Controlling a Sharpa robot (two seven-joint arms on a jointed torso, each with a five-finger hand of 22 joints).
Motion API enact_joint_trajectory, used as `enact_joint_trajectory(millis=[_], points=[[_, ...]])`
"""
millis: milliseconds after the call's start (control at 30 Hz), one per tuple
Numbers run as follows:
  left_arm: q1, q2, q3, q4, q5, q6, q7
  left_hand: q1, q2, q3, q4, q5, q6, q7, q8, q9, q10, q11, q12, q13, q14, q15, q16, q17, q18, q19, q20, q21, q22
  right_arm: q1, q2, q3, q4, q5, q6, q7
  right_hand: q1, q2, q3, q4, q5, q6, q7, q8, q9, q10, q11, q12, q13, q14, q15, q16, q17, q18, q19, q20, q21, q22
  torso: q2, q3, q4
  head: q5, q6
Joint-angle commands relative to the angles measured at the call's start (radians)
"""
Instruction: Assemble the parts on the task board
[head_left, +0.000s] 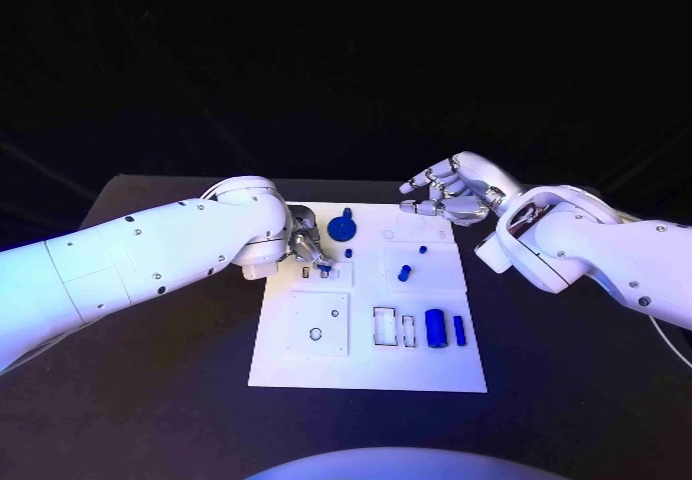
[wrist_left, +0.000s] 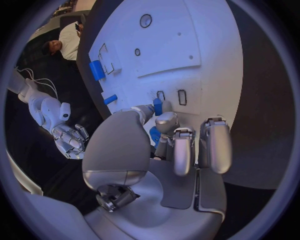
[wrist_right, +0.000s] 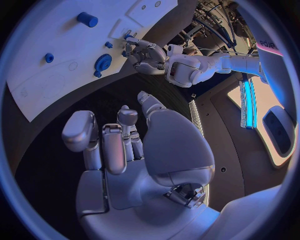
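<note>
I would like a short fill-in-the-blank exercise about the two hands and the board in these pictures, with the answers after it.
1. The left hand pinches a small ____ part over the task board.
2. The right hand holds ____.
3. The gear-shaped part lies nearer the ____ hand.
4. The table is ____ in colour.

Missing words: blue; nothing; left; black

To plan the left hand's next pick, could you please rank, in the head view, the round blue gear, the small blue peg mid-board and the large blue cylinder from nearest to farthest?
From the left hand:
1. Round blue gear, at the board's far edge beside the hand.
2. Small blue peg, mid-board, toward the right.
3. Large blue cylinder, on the board's near right part.
</note>
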Motion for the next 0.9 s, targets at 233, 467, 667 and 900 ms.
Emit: enact_joint_trajectory(millis=[233,467,667,900], points=[[-0.003,-0.003,-0.005,0.005,-0.070,0.097,-0.003,-0.015,0.002,0.198,-0.194,0.003,-0.006,-0.004,0.006,0.003,0.004,0.003,-0.003,-0.007,0.105,0.001,0.002,0.263,-0.007,0.015,0.006,-0.003,0.072,-0.001,-0.001,0.000,0.000,-0.002,0.017,0.009,0.005,0.006,-0.006,0.003,0.005,0.007,-0.001,0.007,-0.001,-0.001,-0.003,0.002,-0.001,0.052,0.001,-0.006,0.037,0.015,-0.005,-0.004,-0.005,-0.002,0.000,-0.0011,-0.0005,0.004,-0.001],[-0.005,-0.005,-0.006,0.015,-0.077,0.133,-0.005,-0.022,-0.001,0.206,-0.200,0.006,-0.005,-0.004,0.009,0.006,0.002,0.002,-0.009,-0.015,0.105,0.001,0.002,0.263,-0.006,0.013,0.006,-0.006,0.069,-0.001,0.000,-0.001,0.000,-0.001,0.021,0.009,0.005,0.006,-0.006,0.003,0.005,0.007,-0.001,0.007,-0.001,-0.001,-0.003,0.002,-0.001,0.052,0.001,-0.006,0.037,0.015,-0.005,-0.004,-0.005,-0.002,0.000,-0.0014,-0.0006,0.005,0.002],[-0.005,-0.008,-0.007,0.019,-0.078,0.140,-0.005,-0.031,-0.005,0.214,-0.205,0.011,-0.004,-0.005,0.011,0.009,0.003,0.002,-0.012,-0.019,0.105,0.000,0.002,0.263,-0.006,0.013,0.006,-0.007,0.070,-0.001,0.000,-0.001,0.000,-0.001,0.023,0.009,0.005,0.006,-0.006,0.003,0.005,0.007,-0.001,0.007,-0.001,-0.001,-0.003,0.002,-0.001,0.052,0.001,-0.006,0.037,0.015,-0.005,-0.004,-0.005,-0.002,0.001,-0.0010,-0.0007,0.004,-0.005],[-0.006,-0.003,-0.007,0.018,-0.079,0.134,-0.004,-0.047,-0.009,0.225,-0.212,0.024,-0.002,-0.006,0.015,0.013,0.004,0.001,-0.016,-0.025,0.105,-0.001,0.002,0.263,-0.005,0.011,0.005,-0.010,0.067,-0.001,0.001,-0.001,-0.002,0.000,0.024,0.009,0.004,0.006,-0.007,0.004,0.004,0.007,-0.001,0.007,-0.001,-0.001,-0.003,0.001,-0.003,0.052,0.001,-0.006,0.036,0.015,-0.005,-0.004,-0.005,-0.003,0.001,-0.0009,-0.0013,0.003,-0.006]])
